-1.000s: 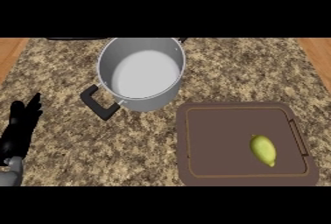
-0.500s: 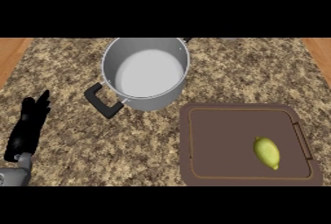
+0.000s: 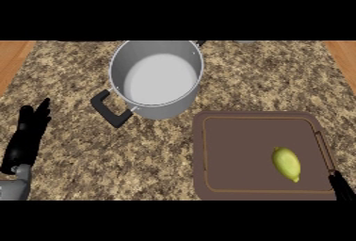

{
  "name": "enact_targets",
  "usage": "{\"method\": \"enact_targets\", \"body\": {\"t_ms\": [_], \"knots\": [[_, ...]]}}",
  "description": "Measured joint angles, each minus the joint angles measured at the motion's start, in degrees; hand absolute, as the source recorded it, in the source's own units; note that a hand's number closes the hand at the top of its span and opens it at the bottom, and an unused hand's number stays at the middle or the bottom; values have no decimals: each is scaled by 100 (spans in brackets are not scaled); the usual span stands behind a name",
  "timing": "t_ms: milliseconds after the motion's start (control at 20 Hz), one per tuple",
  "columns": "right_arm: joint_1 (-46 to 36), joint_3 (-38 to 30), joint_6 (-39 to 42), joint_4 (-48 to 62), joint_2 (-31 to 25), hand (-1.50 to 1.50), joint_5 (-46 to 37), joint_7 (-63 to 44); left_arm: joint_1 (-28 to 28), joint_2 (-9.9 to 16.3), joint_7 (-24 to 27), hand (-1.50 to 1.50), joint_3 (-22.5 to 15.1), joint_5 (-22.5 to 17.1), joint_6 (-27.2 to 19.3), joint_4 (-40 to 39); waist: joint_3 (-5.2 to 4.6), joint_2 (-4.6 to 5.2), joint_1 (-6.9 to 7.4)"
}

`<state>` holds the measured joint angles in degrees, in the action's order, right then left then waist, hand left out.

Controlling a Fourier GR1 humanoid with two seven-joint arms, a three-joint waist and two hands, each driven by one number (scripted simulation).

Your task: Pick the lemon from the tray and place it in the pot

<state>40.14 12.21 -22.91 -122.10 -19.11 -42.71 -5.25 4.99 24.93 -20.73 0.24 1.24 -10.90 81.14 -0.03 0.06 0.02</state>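
A yellow lemon (image 3: 287,163) lies on the right half of the brown tray (image 3: 230,141). Behind the tray and to its left stands the grey pot (image 3: 156,77), with nothing inside and a black handle (image 3: 109,109) sticking out toward the front left. My left hand (image 3: 24,136) rests at the view's left edge with straight fingers pointing up, far from both the tray and the pot. Only a dark fingertip of my right hand (image 3: 342,187) shows at the lower right corner, just right of the tray's front corner and a short way from the lemon.
The counter (image 3: 90,155) is speckled brown stone, with wooden strips (image 3: 14,56) along its left and right sides. Bare counter lies between my left hand and the tray.
The view has shifted a little, so pot and tray sit slightly further right. My left hand has straightened at the left edge. A tip of the right hand has come into view at the lower right.
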Motion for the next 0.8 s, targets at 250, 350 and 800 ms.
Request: {"method": "enact_targets", "body": {"t_ms": [250, 350, 800], "knots": [[-674, -166, 320, 486, 139, -150, -77, -260, 4, -92, -187, 0, 68, 128, 56, 163, 4, -5, 0], [-836, -166, 304, 712, 241, -150, -114, -195, -110, -173, -122, 0, 81, 185, 67, 217, 4, -7, -2], [-1630, -351, 460, 1313, 566, -150, -403, -303, -118, -322, -176, 0, 315, 390, 301, 324, 4, -8, -8]]}}
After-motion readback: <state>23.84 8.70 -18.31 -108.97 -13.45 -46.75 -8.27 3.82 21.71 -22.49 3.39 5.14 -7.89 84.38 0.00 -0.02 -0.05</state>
